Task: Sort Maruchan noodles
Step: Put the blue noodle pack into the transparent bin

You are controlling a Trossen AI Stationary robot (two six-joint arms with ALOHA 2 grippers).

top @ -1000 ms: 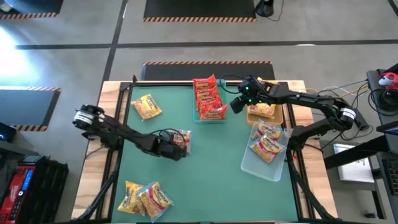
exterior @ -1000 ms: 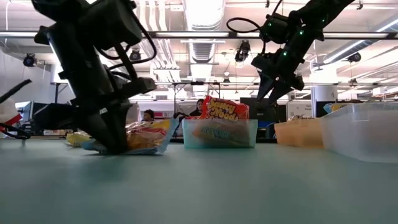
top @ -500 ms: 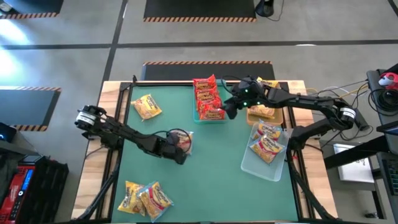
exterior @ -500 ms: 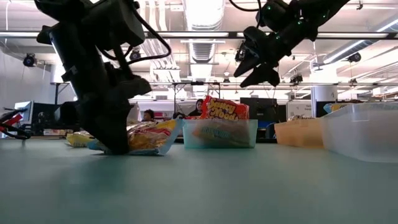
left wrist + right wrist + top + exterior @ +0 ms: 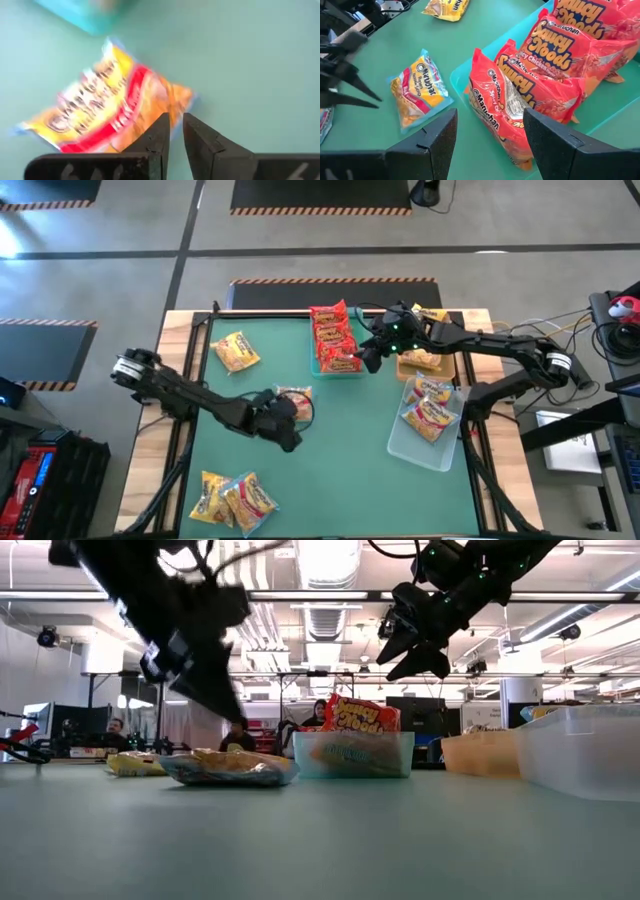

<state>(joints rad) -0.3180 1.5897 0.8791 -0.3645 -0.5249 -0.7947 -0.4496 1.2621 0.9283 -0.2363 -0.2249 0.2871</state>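
Note:
A yellow-orange noodle packet with a red band (image 5: 105,112) lies flat on the green mat near the middle (image 5: 298,399), also seen in the low view (image 5: 228,767). My left gripper (image 5: 173,127) hangs just above its near side (image 5: 285,422), shut and holding nothing. My right gripper (image 5: 490,145) is open and empty, hovering above the right edge of the teal tray (image 5: 322,368). Red packets (image 5: 540,85) stand packed in that tray. Other packets lie far-left (image 5: 237,350) and near-left (image 5: 232,498).
A tan tray (image 5: 408,366) with yellow packets stands right of the teal one. A clear tray (image 5: 400,442) with yellow-white packets sits at the right edge. Open mat lies between the middle packet and the clear tray. People show in the room beyond the far edge.
My left gripper has risen off the middle packet and drawn back slightly toward the near edge. The packet, propped up under the fingers before, now lies flat on the mat. My right gripper has moved left from the gap between the teal and tan trays to the teal tray's right edge.

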